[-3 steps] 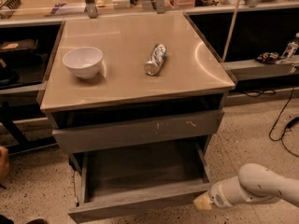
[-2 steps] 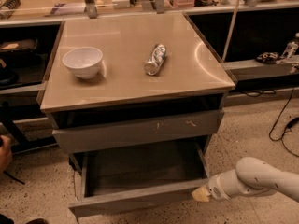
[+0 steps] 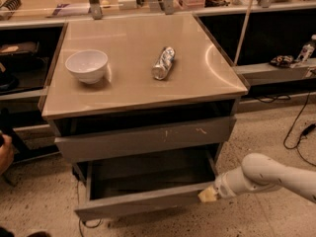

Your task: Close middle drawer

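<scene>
At lower centre of the frame, middle drawer [image 3: 143,203] pulled well out beneath the scratched drawer front [image 3: 148,137], bare grey inside exposed. At lower right, hand [image 3: 207,195] apparently touching the right end of that plain front; whether clenched or released, impossible to tell. For a clean close: push straight inward, level, contact moved nearer the front's centre, an off-centre shove being likely to skew and jam it; gentle finish, sparing the bowl [image 3: 87,65] and can [image 3: 164,63] on the worktop [image 3: 128,85].
</scene>
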Action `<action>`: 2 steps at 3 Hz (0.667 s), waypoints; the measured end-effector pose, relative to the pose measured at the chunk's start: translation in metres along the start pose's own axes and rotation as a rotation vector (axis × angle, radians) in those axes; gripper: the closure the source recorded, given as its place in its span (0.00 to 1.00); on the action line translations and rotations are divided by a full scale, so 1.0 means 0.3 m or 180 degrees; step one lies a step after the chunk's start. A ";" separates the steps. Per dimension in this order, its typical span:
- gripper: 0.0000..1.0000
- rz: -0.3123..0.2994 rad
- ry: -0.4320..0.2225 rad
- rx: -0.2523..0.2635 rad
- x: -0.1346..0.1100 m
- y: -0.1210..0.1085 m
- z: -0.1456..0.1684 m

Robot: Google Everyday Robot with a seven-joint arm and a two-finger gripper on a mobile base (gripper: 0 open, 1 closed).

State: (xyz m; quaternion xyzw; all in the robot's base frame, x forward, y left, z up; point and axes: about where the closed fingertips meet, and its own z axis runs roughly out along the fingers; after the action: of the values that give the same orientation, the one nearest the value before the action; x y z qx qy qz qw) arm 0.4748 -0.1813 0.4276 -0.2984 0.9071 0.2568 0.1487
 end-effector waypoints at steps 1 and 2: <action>1.00 -0.0006 0.0000 0.0000 0.000 -0.001 -0.001; 1.00 -0.0086 -0.0006 0.0001 -0.124 -0.056 0.034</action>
State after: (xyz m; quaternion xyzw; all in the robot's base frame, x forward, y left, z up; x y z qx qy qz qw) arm 0.5154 -0.1700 0.4286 -0.3103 0.9029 0.2549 0.1531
